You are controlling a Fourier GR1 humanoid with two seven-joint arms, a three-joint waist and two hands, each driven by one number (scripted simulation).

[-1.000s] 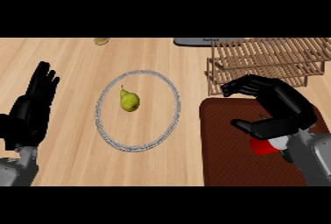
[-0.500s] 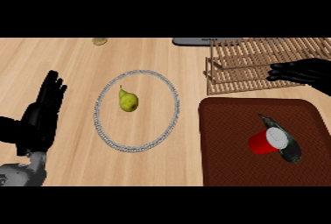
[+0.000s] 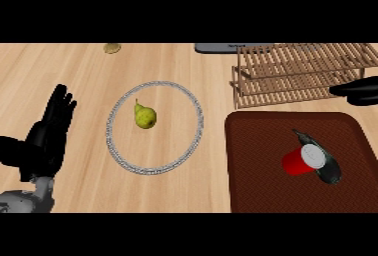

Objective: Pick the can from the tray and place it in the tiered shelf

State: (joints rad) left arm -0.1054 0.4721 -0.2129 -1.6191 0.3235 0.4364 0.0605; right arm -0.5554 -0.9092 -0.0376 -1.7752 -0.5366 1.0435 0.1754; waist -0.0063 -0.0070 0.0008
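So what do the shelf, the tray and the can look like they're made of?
The tiered shelf looks like pale, unpainted wood: thin slats on a light frame. The tray is dark reddish-brown and matte, perhaps plastic or lacquered wood; I can't tell which. The can looks like metal, with a red side and a silvery top.

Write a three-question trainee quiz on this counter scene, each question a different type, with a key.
1. True or false: the red can stands on the brown tray.
2. What lies inside the plate? A) pear B) can C) spoon
3. Fill in: the tiered shelf lies beyond the ____.

Key: 1 true; 2 A; 3 tray.

The left hand rests open at the view's left; the right hand shows at the right edge by the shelf.
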